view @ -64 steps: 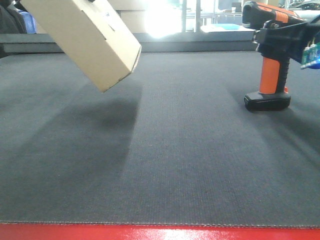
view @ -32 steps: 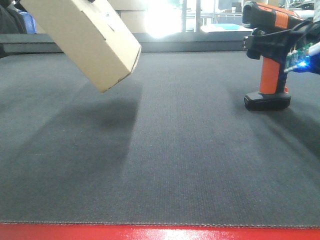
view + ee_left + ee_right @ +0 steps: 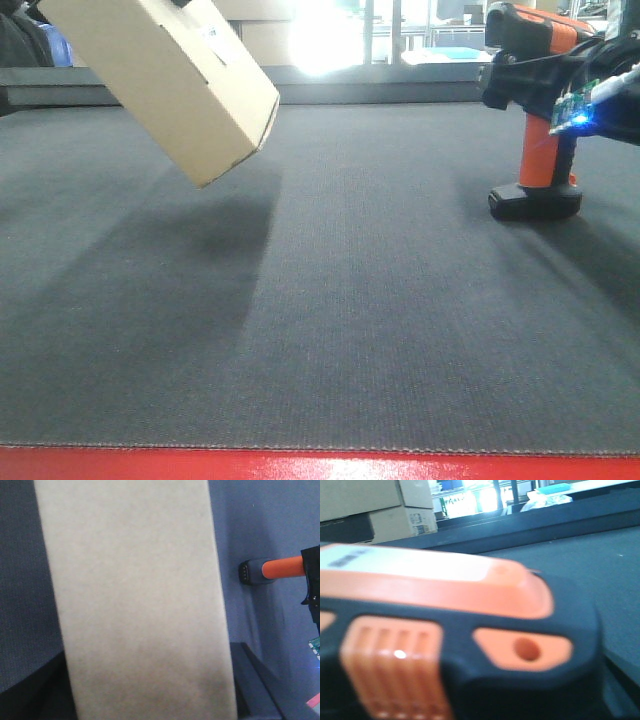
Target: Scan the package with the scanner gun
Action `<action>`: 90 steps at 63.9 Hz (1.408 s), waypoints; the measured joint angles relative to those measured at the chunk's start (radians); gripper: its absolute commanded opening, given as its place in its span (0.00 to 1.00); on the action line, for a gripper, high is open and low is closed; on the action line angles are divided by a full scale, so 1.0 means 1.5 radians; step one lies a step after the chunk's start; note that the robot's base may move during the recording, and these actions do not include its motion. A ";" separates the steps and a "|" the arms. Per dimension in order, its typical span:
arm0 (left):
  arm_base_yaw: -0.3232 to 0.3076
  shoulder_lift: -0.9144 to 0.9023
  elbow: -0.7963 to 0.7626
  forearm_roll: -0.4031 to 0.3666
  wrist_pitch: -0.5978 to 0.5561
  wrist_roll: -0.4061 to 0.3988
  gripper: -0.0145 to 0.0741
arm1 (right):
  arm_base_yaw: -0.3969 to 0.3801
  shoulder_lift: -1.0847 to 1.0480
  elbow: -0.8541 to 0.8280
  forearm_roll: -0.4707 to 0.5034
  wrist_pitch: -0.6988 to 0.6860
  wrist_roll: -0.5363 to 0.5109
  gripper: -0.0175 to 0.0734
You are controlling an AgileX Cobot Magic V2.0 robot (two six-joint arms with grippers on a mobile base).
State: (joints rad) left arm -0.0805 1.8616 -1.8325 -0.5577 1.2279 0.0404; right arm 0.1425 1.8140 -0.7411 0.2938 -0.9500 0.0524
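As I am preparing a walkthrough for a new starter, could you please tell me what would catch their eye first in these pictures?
First the tan package, hanging tilted in the air at the upper left of the front view, with its shadow on the dark mat below. Then the orange and black scanner gun, standing upright on its foot at the right, with a small blue light glowing beside its stem.

The left gripper (image 3: 150,692) hangs high over the far left of the mat (image 3: 350,300), its dark fingers (image 3: 252,682) pinching the tilted package (image 3: 135,590) from both sides, while the right gripper (image 3: 535,85), a blue light (image 3: 580,122) glowing on it, sits against the head of the scanner gun (image 3: 540,150) near the far right edge, its grip unclear.
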 measured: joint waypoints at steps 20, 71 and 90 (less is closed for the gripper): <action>0.000 0.000 0.000 0.004 0.000 0.000 0.04 | 0.001 0.000 -0.001 0.015 0.008 0.000 0.34; 0.000 0.000 0.000 0.007 0.000 0.000 0.04 | 0.000 -0.190 -0.108 0.023 0.323 -0.318 0.02; 0.000 0.000 0.000 0.008 0.000 0.000 0.04 | -0.004 -0.195 -0.183 0.023 0.433 -0.465 0.02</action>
State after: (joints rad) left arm -0.0805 1.8616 -1.8325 -0.5460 1.2279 0.0404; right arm 0.1372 1.5216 -1.0150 0.3286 -0.3006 -0.6455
